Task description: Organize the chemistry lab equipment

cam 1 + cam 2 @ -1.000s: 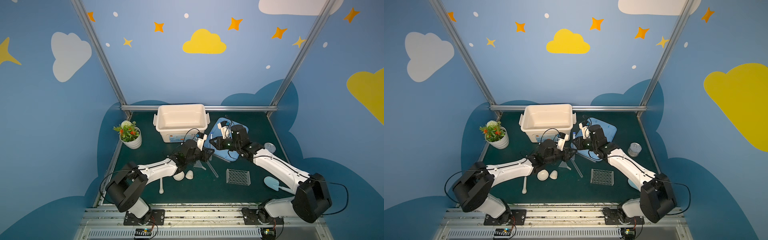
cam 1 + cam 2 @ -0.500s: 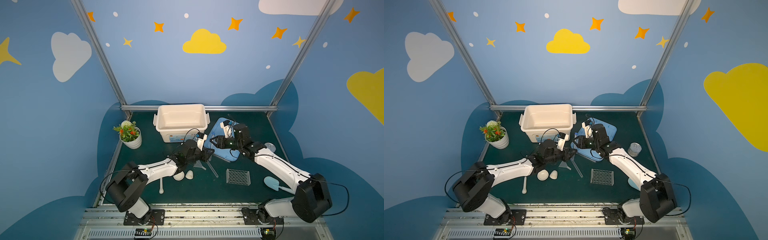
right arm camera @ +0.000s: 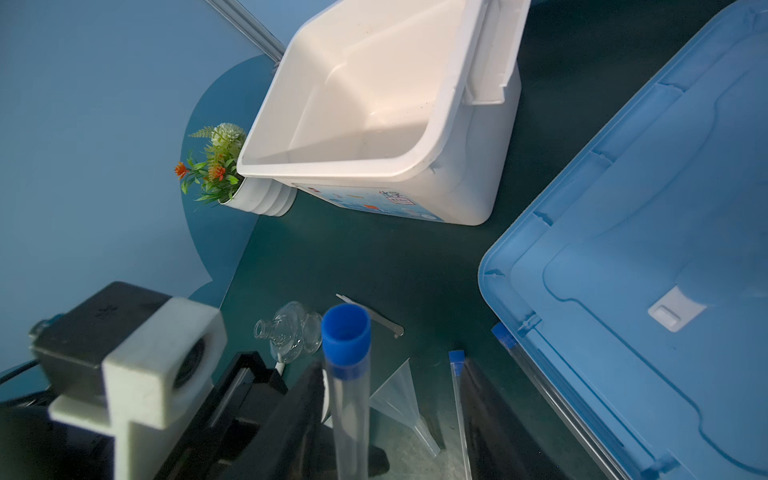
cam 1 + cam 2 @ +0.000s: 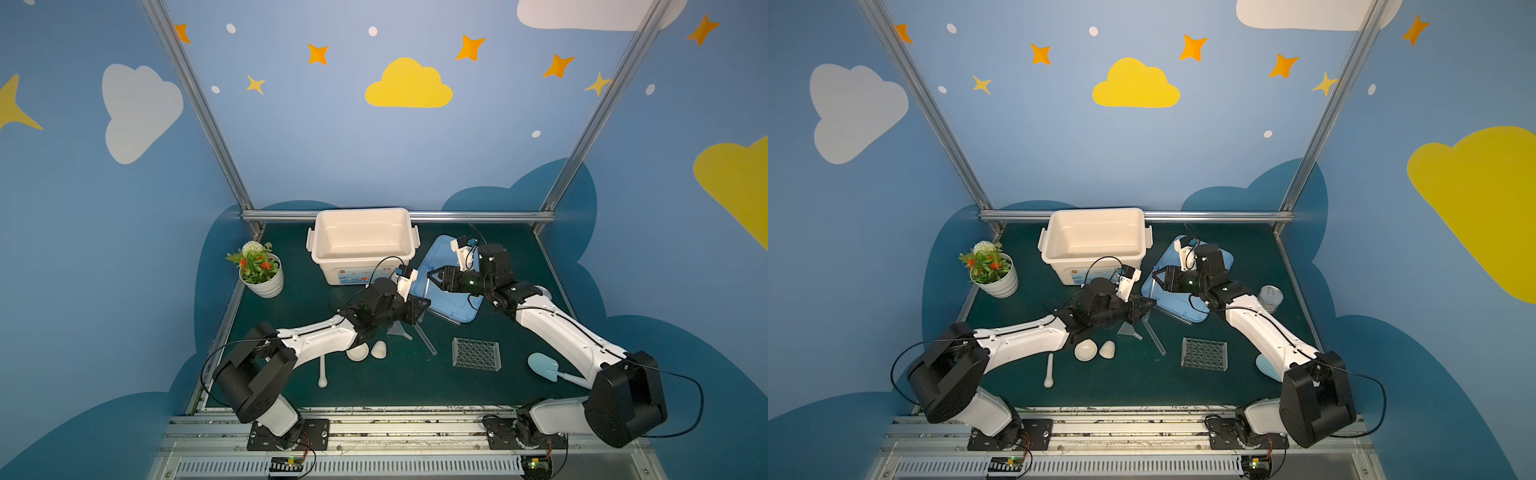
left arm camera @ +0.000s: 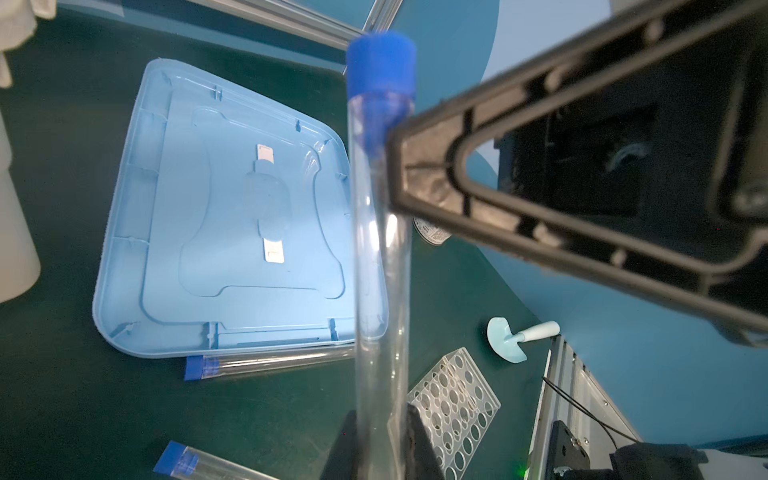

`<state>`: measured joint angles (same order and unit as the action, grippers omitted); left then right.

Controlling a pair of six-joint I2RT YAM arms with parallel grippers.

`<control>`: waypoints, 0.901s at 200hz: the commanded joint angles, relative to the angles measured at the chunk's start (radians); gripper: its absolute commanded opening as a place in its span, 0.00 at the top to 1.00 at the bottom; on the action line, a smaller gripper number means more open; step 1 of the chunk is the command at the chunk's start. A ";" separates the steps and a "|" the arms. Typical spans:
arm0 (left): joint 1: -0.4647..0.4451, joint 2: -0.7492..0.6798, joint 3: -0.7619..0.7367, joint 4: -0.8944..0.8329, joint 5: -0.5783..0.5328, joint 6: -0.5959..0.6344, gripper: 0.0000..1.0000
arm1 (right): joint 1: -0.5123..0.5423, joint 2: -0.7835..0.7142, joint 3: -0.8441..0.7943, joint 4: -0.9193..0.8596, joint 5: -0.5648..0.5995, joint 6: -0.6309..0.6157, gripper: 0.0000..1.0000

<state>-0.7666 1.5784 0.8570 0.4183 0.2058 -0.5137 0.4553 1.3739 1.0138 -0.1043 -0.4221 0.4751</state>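
test tube [image 5: 376,257] clear, cylindrical, blue-capped, pinched by left hand [image 5: 380,419]; right hand [image 4: 431,277] spread.

tube [image 5: 376,270] clear, cap [image 5: 380,62] blue | lid [image 5: 187,166] — pale blue | bin [image 3: 469,183] white | tabletop [image 5: 62,395] — dark green | wall [image 4: 374,158] blue, yellow stars and clouds

On my dark green tabletop [image 4: 395,386] the white bin [image 4: 353,276] stands at twelve o'clock, the potted plant [image 4: 262,270] at ten, and the blue lid [image 4: 457,307] lies at one. Near the middle lie a clear funnel [image 4: 397,330] and a test tube [image 4: 426,340]. The bowl [image 4: 357,353], cup [image 4: 379,350] and pestle [image 4: 322,372] sit at seven. The holed rack [image 4: 476,353] is at four, with the pale scoop [image 4: 544,368] beyond it.
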 commanded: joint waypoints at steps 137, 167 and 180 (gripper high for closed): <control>-0.022 0.039 0.057 -0.082 -0.014 0.088 0.84 | -0.027 0.039 0.096 -0.070 -0.090 0.012 0.75; -0.022 0.040 0.058 -0.083 -0.016 0.090 0.84 | -0.030 0.033 0.094 -0.080 -0.089 0.000 0.80; -0.022 0.043 0.059 -0.083 -0.014 0.091 0.84 | -0.030 0.030 0.092 -0.083 -0.089 -0.002 0.82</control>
<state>-0.7864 1.6047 0.8944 0.3496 0.1905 -0.4366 0.4271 1.4132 1.0794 -0.1688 -0.4908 0.4892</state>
